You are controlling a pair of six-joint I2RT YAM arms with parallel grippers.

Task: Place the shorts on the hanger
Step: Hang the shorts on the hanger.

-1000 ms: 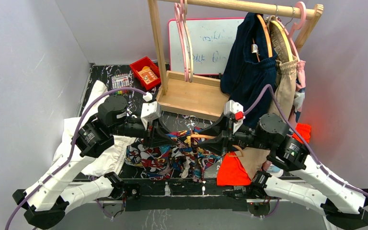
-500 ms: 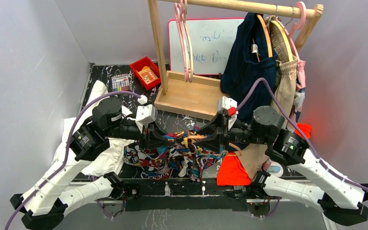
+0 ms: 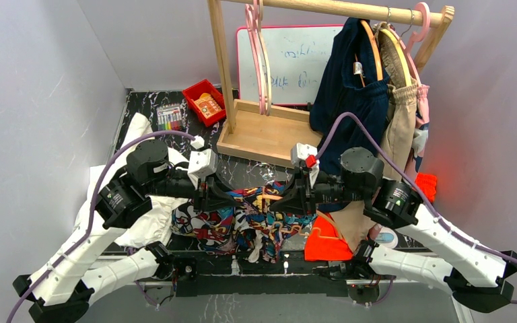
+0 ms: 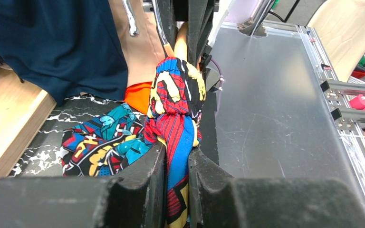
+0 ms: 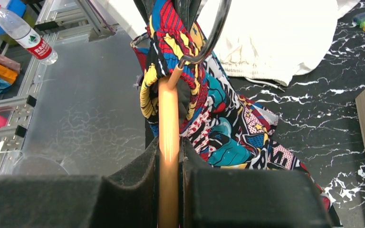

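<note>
The comic-print shorts (image 3: 242, 219) hang bunched between my two grippers above the near table edge. My left gripper (image 3: 223, 196) is shut on a fold of the shorts (image 4: 177, 142). My right gripper (image 3: 289, 199) is shut on the light-orange hanger (image 5: 168, 142). The hanger's silver hook (image 5: 209, 35) curves up out of the bunched waistband, which wraps round the hanger's top in the right wrist view. The shorts (image 5: 218, 123) trail down to the table. The hanger (image 3: 267, 193) shows from above on both sides of my right gripper.
A white cloth (image 3: 128, 202) lies at the left, an orange-red cloth (image 3: 326, 242) at the front right. A wooden rack (image 3: 269, 131) stands behind, with pink hangers (image 3: 259, 60), a dark navy garment (image 3: 347, 87) and a beige one. A red tray (image 3: 205, 101) and markers (image 3: 169, 116) lie at the back left.
Both grippers have moved left and a little toward the near edge, the right one more. The shorts have bunched tighter and lifted between them.
</note>
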